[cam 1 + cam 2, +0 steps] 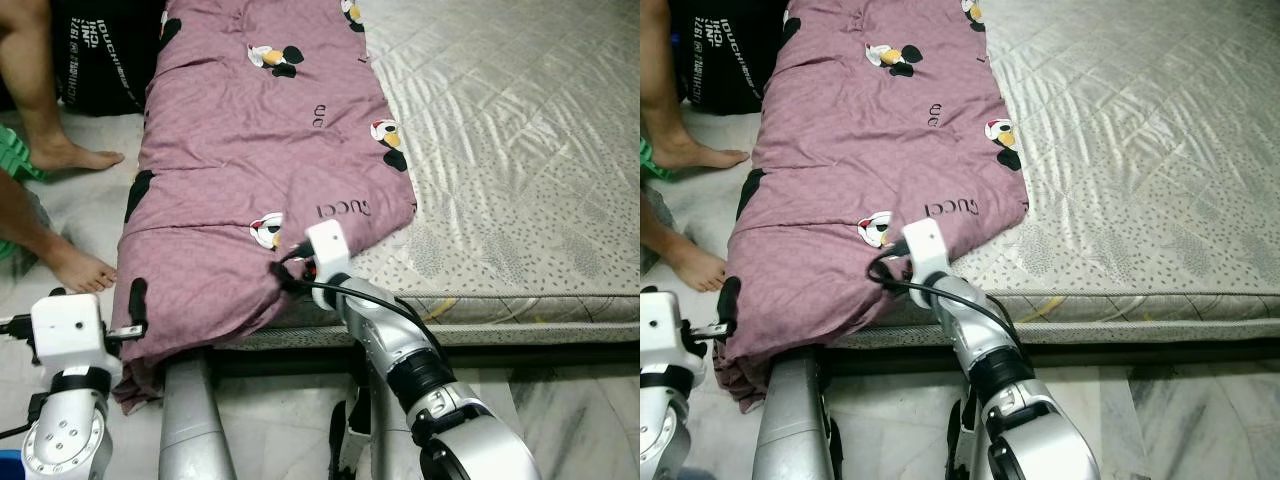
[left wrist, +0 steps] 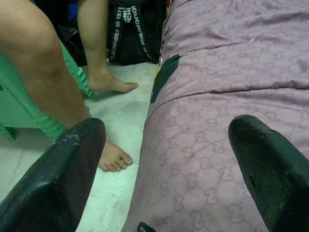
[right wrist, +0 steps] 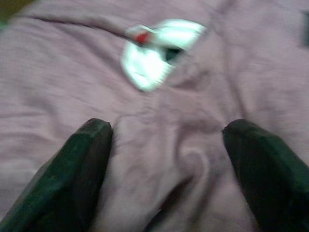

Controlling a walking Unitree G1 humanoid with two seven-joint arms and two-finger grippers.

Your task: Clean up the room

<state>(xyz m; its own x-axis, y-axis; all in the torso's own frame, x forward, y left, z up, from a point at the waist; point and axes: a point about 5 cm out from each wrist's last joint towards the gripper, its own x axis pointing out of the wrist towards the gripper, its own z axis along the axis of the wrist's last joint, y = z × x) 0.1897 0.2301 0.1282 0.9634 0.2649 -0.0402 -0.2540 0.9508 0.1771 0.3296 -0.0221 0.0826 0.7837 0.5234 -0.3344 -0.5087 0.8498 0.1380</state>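
Both spread wide: right gripper (image 3: 164, 145) pressed onto mauve patterned quilt (image 1: 250, 150), left gripper (image 2: 164, 159) at its nine-o'clock edge, probably ready to fold.

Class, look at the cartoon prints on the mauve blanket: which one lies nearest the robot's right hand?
The cartoon print beside the "GUCCI" lettering, at the blanket's near end. The right hand sits just beside it, fingers spread on the fabric; the other prints lie farther up the bed.

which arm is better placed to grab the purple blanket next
Right, probably. The right tool sits open directly on the purple blanket, with a raised fold between its fingers. The left tool is open too, but at the blanket's hanging edge beside the person's foot.
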